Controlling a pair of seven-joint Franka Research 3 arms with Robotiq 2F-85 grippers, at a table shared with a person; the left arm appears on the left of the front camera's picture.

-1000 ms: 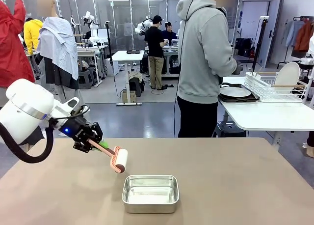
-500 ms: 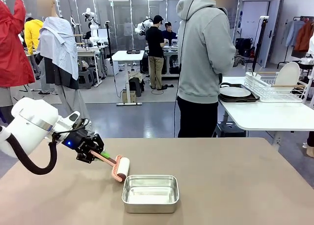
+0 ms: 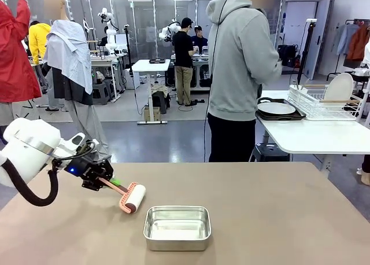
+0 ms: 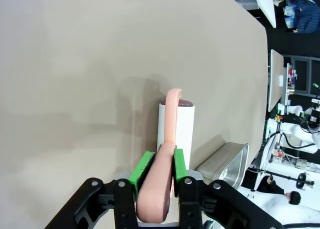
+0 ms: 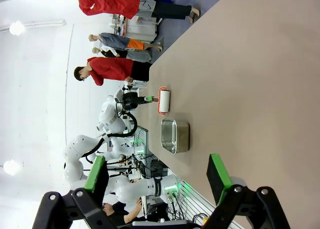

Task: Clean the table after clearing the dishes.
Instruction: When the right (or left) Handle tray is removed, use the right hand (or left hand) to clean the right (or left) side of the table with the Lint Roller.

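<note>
Dishes are off, roller's on the table now

The table (image 3: 272, 207) looks cleared: the dishes (image 3: 277, 108) sit on a tray over on the white side table by the person, so I'd say only the wiping part is left (1 steel pan (image 3: 177, 227) is on the brown top though). The lint roller (image 3: 132, 198) rests on the tabletop just left of the pan, its pink handle clamped in the left gripper (image 4: 159, 170). The right gripper (image 5: 157, 176) hangs above the surface with jaws wide apart, holding nothing.
</note>
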